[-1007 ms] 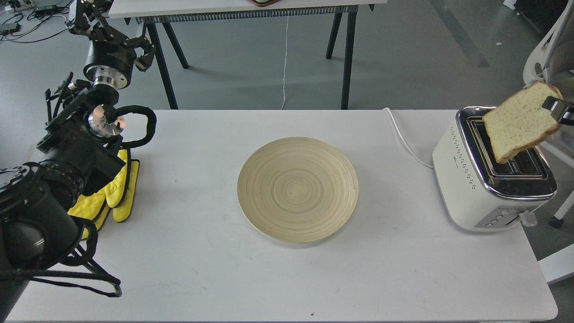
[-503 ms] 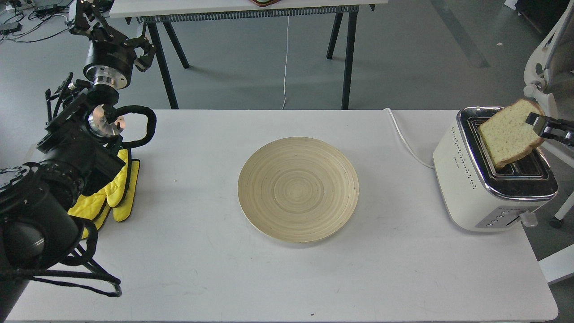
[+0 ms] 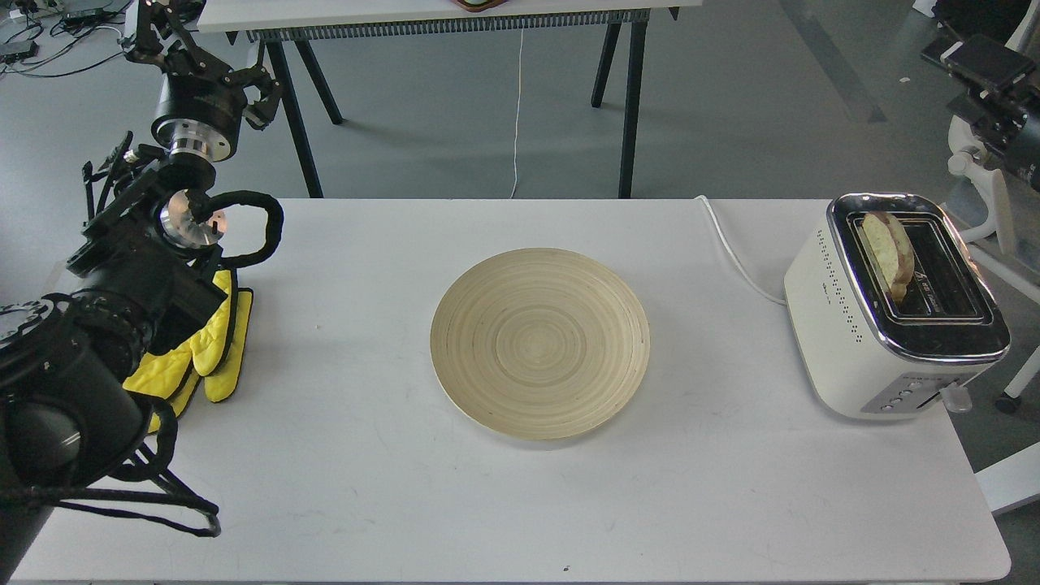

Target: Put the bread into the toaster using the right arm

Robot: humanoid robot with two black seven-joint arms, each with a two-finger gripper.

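Note:
The bread (image 3: 887,253) stands on edge in the left slot of the cream-white toaster (image 3: 845,341), its crust top poking above the chrome top. My right gripper (image 3: 979,81) is up at the right edge, well above and behind the toaster, empty, its two fingers apart. My left gripper (image 3: 162,28) is raised at the far left, beyond the table's back edge; its fingers are dark and partly cut off at the top of the view.
A round bamboo plate (image 3: 540,343) lies mid-table with nothing on it. Yellow oven mitts (image 3: 213,349) lie at the left under my left arm. The toaster's white cord (image 3: 735,256) runs back-left. A white chair (image 3: 987,187) stands behind the toaster.
The right gripper lowered the slice into the left slot, let go of it, and rose up and back to the right. The bread dropped into the slot. The left arm has not moved.

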